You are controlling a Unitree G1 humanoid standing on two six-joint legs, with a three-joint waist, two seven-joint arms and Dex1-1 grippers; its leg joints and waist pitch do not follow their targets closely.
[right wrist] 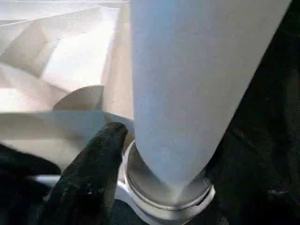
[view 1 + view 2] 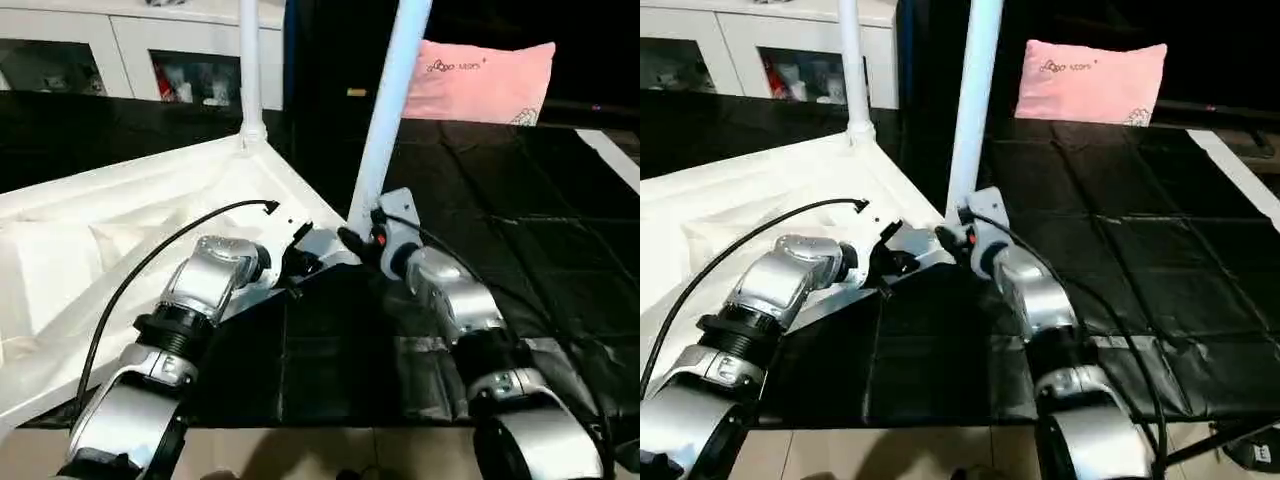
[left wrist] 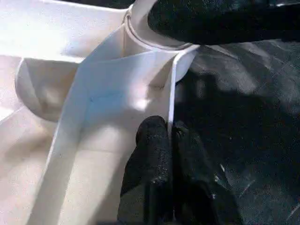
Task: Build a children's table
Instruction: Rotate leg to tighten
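From my head camera, the tabletop (image 2: pixel 130 230) lies upside down on the black sheet (image 2: pixel 520 220), ribbed underside up, taking the left of the scene. One leg (image 2: pixel 249 60) stands upright in the far corner socket, and a second leg (image 2: pixel 392 100) rises from the near right corner, leaning slightly right. My left end effector (image 2: pixel 300 262) sits at the tabletop's near edge, just beside that corner, I judge to steady the top while the leg seats. My right end effector (image 2: pixel 360 240) reaches the base of the second leg. A pink pillow (image 2: pixel 480 80) lies far right, and a white glass-door cabinet (image 2: pixel 130 55) stands far left. In my left wrist view, the fingers (image 3: pixel 154 154) are pressed together on the tabletop's thin rim wall, clamped on it. In my right wrist view, one finger (image 1: pixel 93 168) rests beside the socket collar (image 1: pixel 164 199) where the leg's tapered end enters; I cannot tell whether these jaws grip the leg or stand apart.
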